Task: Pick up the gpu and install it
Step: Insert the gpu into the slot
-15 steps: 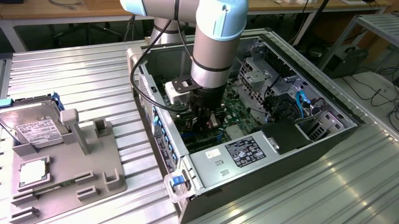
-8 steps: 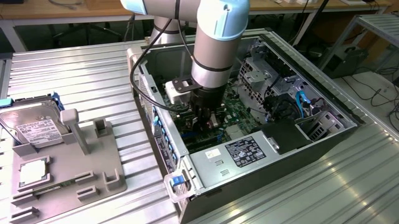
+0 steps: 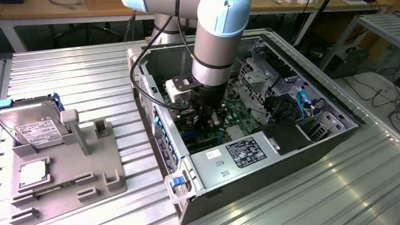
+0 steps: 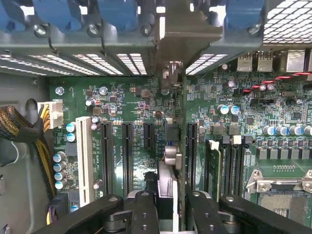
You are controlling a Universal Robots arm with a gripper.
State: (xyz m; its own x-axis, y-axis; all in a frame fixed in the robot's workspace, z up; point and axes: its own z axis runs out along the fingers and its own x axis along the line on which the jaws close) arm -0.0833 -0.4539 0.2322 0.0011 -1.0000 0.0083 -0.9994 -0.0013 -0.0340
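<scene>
My gripper [image 3: 206,123] is down inside the open computer case [image 3: 325,136], over the green motherboard [image 4: 136,102]. In the wrist view the gpu [image 4: 170,161] shows edge-on, held upright between my two black fingers [image 4: 144,214], with the gripper [image 4: 171,217] shut on it. Its silver metal end bracket [image 4: 171,34] reaches the slotted rear wall of the case. The card stands among the long black expansion slots [image 4: 127,156], in line with the one beneath it. Whether its edge sits in the slot is hidden.
A white slot [image 4: 84,161] and a cable bundle [image 4: 19,126] lie to one side of the card, memory slots [image 4: 229,161] and the processor socket [image 4: 282,190] to the other. On the grey fixture [image 3: 103,168] outside rest a hard drive [image 3: 34,129] and a processor chip [image 3: 33,172].
</scene>
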